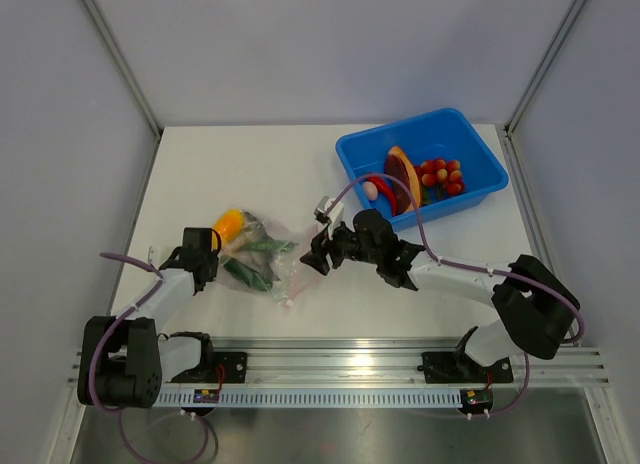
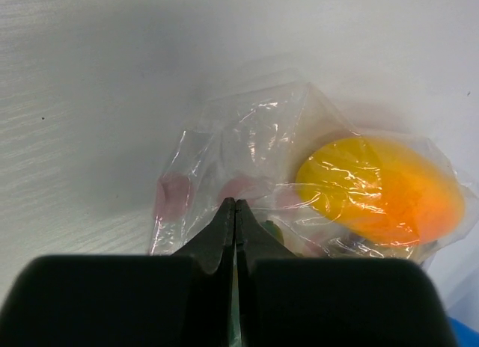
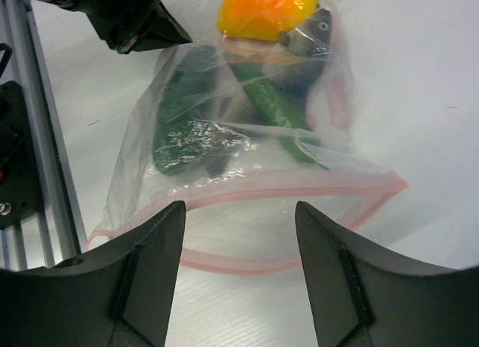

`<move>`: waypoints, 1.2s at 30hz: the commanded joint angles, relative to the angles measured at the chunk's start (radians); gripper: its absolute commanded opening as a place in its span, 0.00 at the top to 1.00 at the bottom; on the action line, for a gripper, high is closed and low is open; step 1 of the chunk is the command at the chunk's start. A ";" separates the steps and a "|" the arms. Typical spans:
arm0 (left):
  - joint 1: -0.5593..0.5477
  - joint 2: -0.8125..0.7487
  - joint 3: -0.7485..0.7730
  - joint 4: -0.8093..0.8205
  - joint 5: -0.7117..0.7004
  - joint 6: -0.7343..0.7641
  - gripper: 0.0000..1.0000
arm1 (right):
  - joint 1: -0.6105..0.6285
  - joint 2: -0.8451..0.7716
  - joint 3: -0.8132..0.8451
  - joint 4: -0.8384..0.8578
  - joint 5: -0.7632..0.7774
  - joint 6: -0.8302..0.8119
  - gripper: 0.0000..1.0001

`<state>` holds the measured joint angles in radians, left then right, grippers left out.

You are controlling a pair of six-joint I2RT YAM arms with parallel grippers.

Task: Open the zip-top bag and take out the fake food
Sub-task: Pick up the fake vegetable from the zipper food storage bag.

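From the top camera, the zip-top bag (image 1: 262, 256) lies on the white bench (image 1: 200, 174) between the two arms. The left gripper (image 1: 215, 256) is at its left end and the right gripper (image 1: 315, 254) is just beside its right end. Some fake food (image 1: 440, 174) lies already in the blue bin (image 1: 430, 134) at the far right. In the left wrist view, the left fingers are pressed together on a fold of the clear plastic, beside the yellow fruit (image 2: 378, 186) inside the bag, so this arm appears to hold the bag in place by that end. In the right wrist view, the right fingers stand wide and hold nothing, one at each side of the pink zip strip (image 3: 299, 184), whose two lips appear parted. A green cucumber (image 3: 273, 108) and a grey fish (image 3: 303, 33) are seen inside. The step in hand seems to be the removing, since the mouth looks open. The next move probably calls for the right fingers to enter through the mouth and close on one piece, without catching the thin film.
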<state>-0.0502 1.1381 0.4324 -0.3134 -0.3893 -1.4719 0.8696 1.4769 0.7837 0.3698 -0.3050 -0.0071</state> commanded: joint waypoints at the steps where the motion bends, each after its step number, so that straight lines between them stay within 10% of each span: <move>1: 0.010 0.017 0.035 0.010 -0.029 -0.004 1.00 | -0.030 -0.041 -0.044 0.101 0.052 -0.018 0.33; 18: 0.015 0.052 0.052 0.020 0.015 0.033 1.00 | -0.037 0.151 0.040 0.118 -0.059 -0.002 0.48; 36: 0.010 0.043 0.068 0.020 0.135 0.087 1.00 | 0.085 0.325 0.184 0.058 0.050 -0.086 0.37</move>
<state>-0.0399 1.2217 0.5076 -0.3233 -0.2832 -1.3918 0.9394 1.7828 0.9066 0.4171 -0.2897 -0.0536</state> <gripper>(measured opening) 0.002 0.617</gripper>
